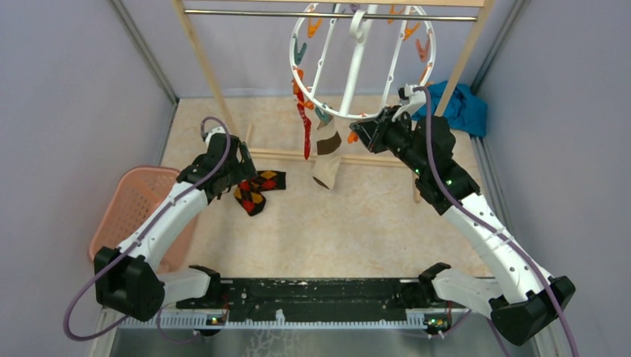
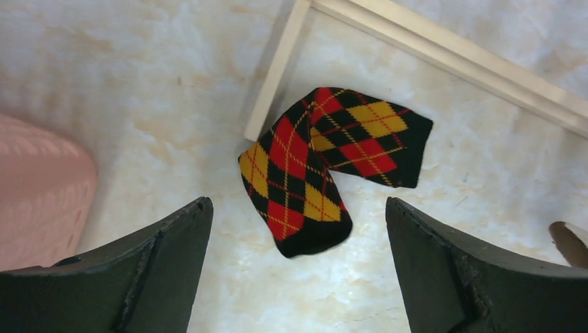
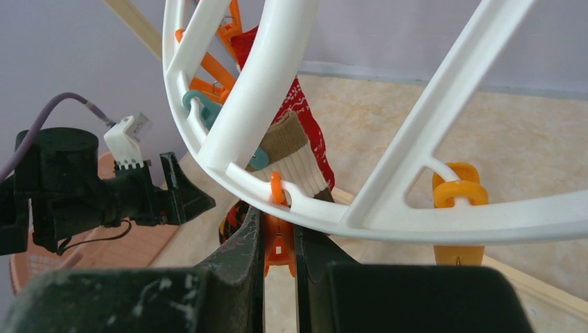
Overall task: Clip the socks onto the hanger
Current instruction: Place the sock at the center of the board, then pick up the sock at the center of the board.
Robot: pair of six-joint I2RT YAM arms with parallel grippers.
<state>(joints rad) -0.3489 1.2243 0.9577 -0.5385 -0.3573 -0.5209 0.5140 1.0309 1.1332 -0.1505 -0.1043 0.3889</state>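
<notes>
Currently the left claw (image 2: 298,277) hangs wide open over a red, yellow and black checked sock (image 2: 312,166) that lies bent on the table, its fold just beside a wooden frame (image 2: 277,69); a pink basket (image 1: 130,208) sits at the left of the overhead view. At upper centre, the right claw (image 3: 279,236) is pinched narrow on an orange clip (image 3: 279,250) at the lower rim of the hanger (image 3: 277,83). A red sock (image 1: 305,130) and a brown and beige sock (image 1: 326,160) dangle from the ring's left side.
</notes>
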